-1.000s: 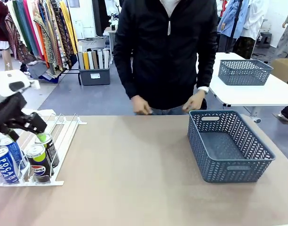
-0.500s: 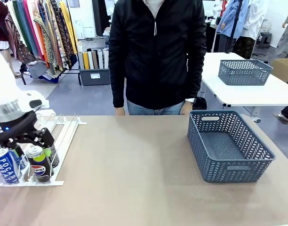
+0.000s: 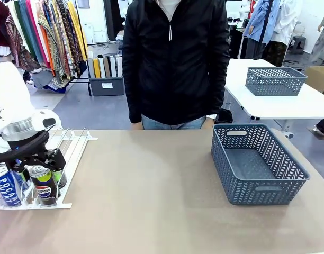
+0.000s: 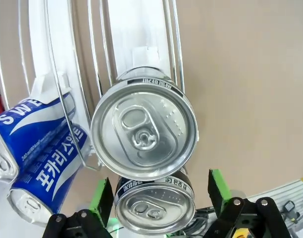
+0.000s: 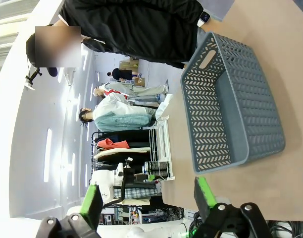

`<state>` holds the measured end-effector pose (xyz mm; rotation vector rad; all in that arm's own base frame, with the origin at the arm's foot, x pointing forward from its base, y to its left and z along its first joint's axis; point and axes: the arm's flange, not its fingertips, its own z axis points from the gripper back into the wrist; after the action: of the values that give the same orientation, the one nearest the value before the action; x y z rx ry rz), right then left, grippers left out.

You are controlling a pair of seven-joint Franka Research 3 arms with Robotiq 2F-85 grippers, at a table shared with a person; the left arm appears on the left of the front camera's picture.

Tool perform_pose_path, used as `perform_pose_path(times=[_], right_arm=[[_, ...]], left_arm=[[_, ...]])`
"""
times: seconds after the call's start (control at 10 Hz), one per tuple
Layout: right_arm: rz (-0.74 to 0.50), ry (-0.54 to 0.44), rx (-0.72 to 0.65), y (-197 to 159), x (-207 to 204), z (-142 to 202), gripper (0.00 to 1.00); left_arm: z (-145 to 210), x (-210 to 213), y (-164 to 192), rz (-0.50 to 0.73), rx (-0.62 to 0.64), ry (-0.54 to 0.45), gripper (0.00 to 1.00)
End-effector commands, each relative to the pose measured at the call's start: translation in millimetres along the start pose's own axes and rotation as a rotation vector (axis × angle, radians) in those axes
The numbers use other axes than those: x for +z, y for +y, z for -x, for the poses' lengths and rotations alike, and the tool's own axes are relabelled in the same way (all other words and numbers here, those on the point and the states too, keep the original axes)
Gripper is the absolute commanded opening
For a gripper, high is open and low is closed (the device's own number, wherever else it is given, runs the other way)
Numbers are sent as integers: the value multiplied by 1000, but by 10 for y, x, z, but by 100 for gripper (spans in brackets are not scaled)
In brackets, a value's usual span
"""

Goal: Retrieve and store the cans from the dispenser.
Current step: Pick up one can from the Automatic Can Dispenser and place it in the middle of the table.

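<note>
Cans: slim tall silver-topped drink cans, black Pepsi cans [image 3: 44, 186] and blue Pocari Sweat cans [image 3: 5, 186], sit at the dispenser's low near end.
Dispenser [image 3: 74, 148]: flat sloped white rack of wire rails, at the table's [image 3: 151, 201] near left.
Left gripper [image 3: 39, 165]: spread wide, green pads [image 4: 103, 196] either side of one black can's top [image 4: 154, 209], gaps showing, nothing gripped.
Right gripper [image 5: 147, 198]: fingers wide apart, holding nothing.
Basket [image 3: 257, 166]: grey-blue mesh plastic, at the right, well apart from the rack.

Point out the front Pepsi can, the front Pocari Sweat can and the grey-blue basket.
Front Pepsi can [image 3: 44, 189]: front view, logo on its side.
Front Pocari Sweat can [image 3: 6, 190]: front view, lettered blue side.
Grey-blue basket [image 3: 268, 193]: front view, near wall.
</note>
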<state>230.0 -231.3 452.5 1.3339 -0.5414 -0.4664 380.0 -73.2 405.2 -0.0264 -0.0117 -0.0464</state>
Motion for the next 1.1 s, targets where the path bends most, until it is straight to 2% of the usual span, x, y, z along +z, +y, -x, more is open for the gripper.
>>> perform_pose_path(times=[0.0,0.1,0.2,0.3,1.0], right_arm=[[11,14,11,4,39,34,100],[11,14,11,4,39,34,100],[11,14,11,4,39,34,100],[11,14,11,4,39,34,100],[11,14,11,4,39,34,100]], left_arm=[[-35,21,-27,-3,20,-7,100],[-40,27,-24,-8,26,-4,100],[-64,25,-25,-17,24,-6,52],[-58,32,-18,-17,26,-3,0],[-69,175,72,-3,61,-28,0]])
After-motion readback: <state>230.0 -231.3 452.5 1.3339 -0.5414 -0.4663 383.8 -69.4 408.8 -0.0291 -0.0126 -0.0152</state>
